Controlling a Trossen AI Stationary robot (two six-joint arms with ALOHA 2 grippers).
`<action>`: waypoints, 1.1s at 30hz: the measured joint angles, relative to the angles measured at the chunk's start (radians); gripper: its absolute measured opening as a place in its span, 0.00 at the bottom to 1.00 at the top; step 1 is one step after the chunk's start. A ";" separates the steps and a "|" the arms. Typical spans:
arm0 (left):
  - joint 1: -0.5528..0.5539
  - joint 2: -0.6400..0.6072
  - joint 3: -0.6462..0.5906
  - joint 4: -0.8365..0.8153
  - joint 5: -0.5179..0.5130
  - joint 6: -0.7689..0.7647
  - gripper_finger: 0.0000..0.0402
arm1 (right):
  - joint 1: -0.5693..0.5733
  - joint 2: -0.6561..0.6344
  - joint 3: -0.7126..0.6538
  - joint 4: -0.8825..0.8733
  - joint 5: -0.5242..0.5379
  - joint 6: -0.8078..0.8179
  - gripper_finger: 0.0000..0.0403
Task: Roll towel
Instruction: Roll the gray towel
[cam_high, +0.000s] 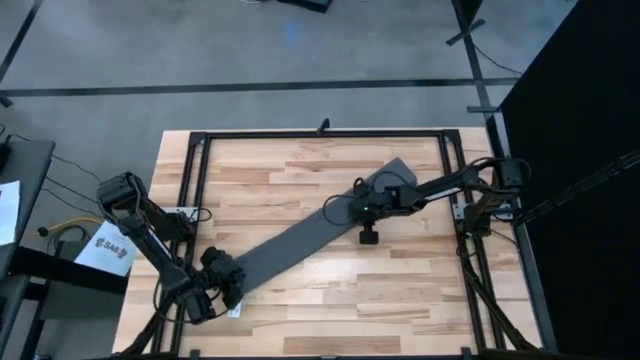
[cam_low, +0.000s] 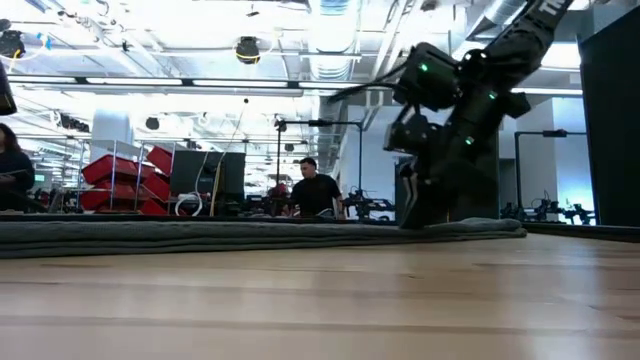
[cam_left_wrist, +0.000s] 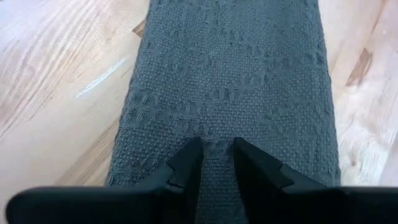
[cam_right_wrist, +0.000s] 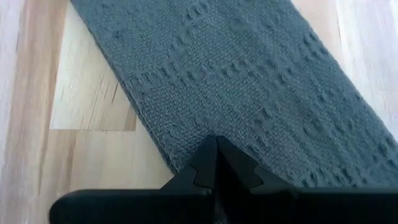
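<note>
The dark grey towel (cam_high: 300, 240) lies flat on the wooden table as a long narrow strip, slanting from the near left to the far right. It shows as a low band in the low view (cam_low: 200, 235). My left gripper (cam_high: 222, 275) is at the strip's near-left end, and its fingers (cam_left_wrist: 217, 146) stand a narrow gap apart with cloth between them. My right gripper (cam_high: 368, 210) is over the far-right part, shut (cam_right_wrist: 216, 140), with its tips on the cloth beside one long edge. It reaches down to the towel in the low view (cam_low: 415, 220). My left gripper has a small ridge of the towel's top surface (cam_left_wrist: 217, 134) between its two fingertips, about midway across the strip's width near its near-left end. The fingers slant down and point along the strip. The towel lies flat on the table. My right gripper rests its shut fingertips on the towel's top surface (cam_right_wrist: 211, 127), close to one long edge of the far-right part. It comes from above, slanting down. Whether any cloth is caught between the tips I cannot tell. The cloth there lies flat on the wood.
A black metal frame (cam_high: 320, 133) runs along the table's far edge and sides. A sheet of paper (cam_high: 105, 250) lies off the table to the left. Bare wood (cam_high: 400, 300) stretches near the front edge. A person (cam_low: 315, 190) stands in the room beyond.
</note>
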 joint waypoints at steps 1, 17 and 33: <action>-0.003 -0.002 -0.001 -0.001 0.005 0.000 0.20 | 0.003 0.000 -0.008 -0.004 0.001 0.012 0.00; -0.075 -0.135 0.004 -0.085 0.109 0.006 0.20 | 0.152 -0.108 -0.036 -0.126 0.037 0.116 0.00; 0.087 -0.114 -0.012 -0.013 0.001 0.155 0.20 | 0.069 -0.273 -0.100 -0.301 0.230 0.166 0.00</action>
